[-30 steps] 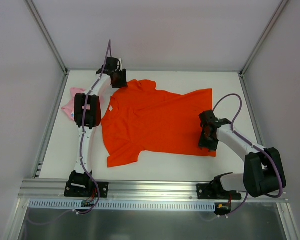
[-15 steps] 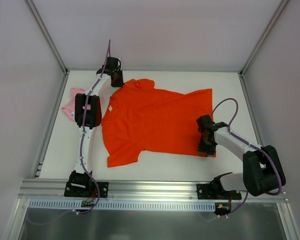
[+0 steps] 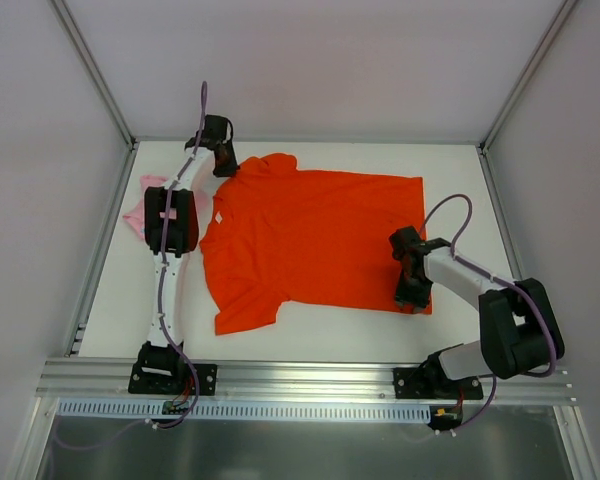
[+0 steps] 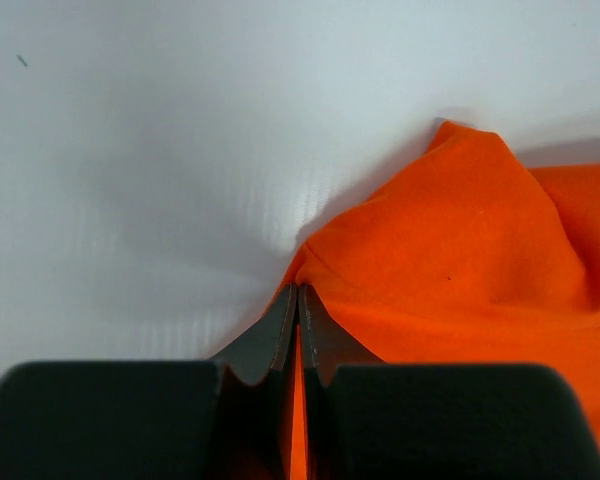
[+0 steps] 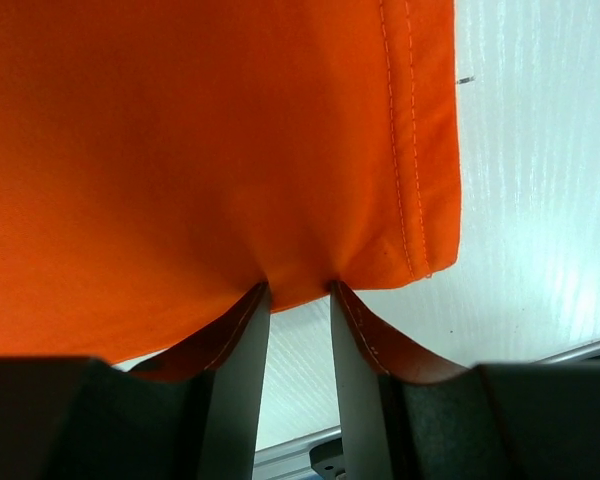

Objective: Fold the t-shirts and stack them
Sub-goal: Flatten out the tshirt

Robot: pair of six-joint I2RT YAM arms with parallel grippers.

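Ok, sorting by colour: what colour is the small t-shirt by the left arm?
The small t-shirt is pale pink; clearest in top view.

The orange t-shirt (image 3: 310, 235) lies spread nearly flat on the white desk (image 3: 310, 335). The left claw (image 3: 221, 160) sits at its far left sleeve, and the right claw (image 3: 412, 295) is on its near right hem corner. A crumpled pink t-shirt (image 3: 138, 208) peeks out beside the left arm (image 3: 168, 225), at the desk's left edge.

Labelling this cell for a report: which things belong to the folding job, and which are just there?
Job:
orange-red t-shirt, spread out
pink t-shirt, bunched at far left

Just there:
white table
metal frame rail along the near edge
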